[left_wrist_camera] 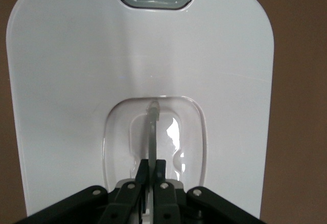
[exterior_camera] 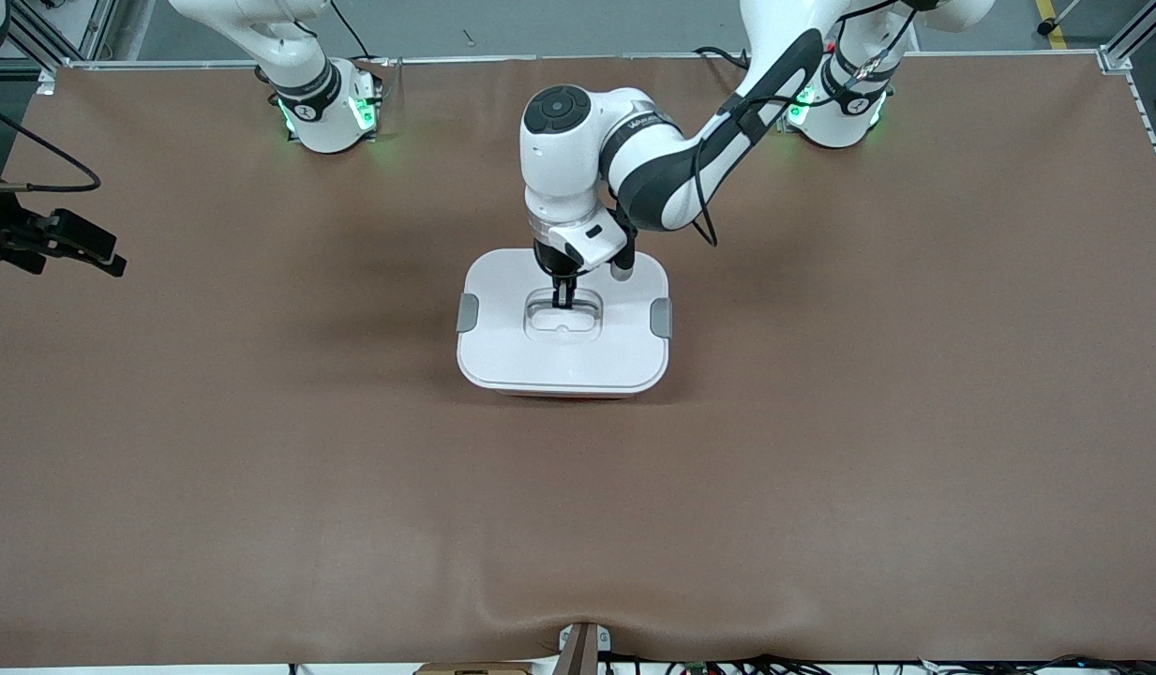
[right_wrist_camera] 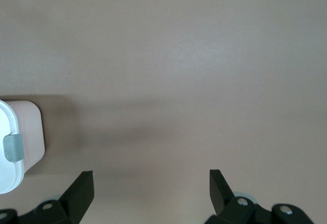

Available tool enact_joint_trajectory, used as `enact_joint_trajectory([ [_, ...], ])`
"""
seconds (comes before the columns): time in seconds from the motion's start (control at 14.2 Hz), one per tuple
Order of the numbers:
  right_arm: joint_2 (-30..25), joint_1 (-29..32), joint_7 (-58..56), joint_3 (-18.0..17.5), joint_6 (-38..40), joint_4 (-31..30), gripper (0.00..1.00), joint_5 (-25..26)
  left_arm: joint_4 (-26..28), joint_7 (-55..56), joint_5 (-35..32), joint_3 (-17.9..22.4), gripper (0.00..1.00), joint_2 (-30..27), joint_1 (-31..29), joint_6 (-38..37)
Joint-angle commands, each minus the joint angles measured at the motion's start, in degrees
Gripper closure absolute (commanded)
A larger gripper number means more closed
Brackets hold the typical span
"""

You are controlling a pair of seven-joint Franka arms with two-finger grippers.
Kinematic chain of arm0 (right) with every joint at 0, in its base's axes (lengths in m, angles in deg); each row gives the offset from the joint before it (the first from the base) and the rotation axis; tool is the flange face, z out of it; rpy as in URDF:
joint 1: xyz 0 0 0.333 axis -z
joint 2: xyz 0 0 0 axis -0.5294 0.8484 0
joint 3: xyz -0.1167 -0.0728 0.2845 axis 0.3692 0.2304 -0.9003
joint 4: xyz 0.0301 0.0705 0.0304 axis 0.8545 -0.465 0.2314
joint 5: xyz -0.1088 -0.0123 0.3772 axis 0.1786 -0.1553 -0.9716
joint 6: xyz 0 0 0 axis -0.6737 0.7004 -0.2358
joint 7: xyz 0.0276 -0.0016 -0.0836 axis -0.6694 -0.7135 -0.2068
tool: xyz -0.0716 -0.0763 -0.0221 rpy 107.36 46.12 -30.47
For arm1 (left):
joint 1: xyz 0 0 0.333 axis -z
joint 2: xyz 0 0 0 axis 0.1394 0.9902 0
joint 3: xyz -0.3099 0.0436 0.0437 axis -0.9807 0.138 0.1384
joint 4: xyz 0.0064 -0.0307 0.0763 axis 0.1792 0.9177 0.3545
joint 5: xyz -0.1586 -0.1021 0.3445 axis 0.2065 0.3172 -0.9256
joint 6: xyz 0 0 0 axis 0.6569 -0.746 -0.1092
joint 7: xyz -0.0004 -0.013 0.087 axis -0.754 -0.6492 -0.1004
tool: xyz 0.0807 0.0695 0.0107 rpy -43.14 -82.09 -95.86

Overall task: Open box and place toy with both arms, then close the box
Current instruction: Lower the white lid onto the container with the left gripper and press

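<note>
- Box (exterior_camera: 563, 366) sits mid-table on the brown table cover (exterior_camera: 821, 469), white lid (exterior_camera: 502, 347) on; grey clips (exterior_camera: 467, 313) at both short ends.
- Left gripper (exterior_camera: 563, 298) is down in the lid's recess, fingers (left_wrist_camera: 140, 175) pinched on the upright clear handle (left_wrist_camera: 153, 132).
- Right gripper (right_wrist_camera: 152, 185) hangs over bare cover toward the right arm's end of the table, jaws spread wide, holding nothing; that arm waits.
- Toy: not visible in any view.
</note>
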Motion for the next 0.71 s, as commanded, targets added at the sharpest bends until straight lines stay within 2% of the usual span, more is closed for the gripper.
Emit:
enact_joint_trajectory([
  [0.0, -0.3, -0.2, 0.4, 0.3, 0.0, -0.1, 0.00, -0.9, 1.7, 1.5, -1.5, 0.0, 1.00, -0.8, -0.2, 0.7],
  [0.42, -0.3, -0.1, 0.3, 0.4, 0.3, 0.0, 0.00, -0.8, 1.2, 1.4, -1.2, 0.1, 1.00, -0.5, -0.5, 0.6],
  [0.49, -0.4, -0.1, 0.3, 0.4, 0.4, 0.0, 0.00, -0.8, 0.9, 0.8, -1.3, 0.1, 0.72, -0.8, -0.5, 0.3],
  [0.63, -0.5, -0.1, 0.8, 0.4, 0.7, 0.0, 0.00, -0.8, 0.4, 0.3, -1.3, 0.3, 0.05, -1.7, -0.6, 0.1],
])
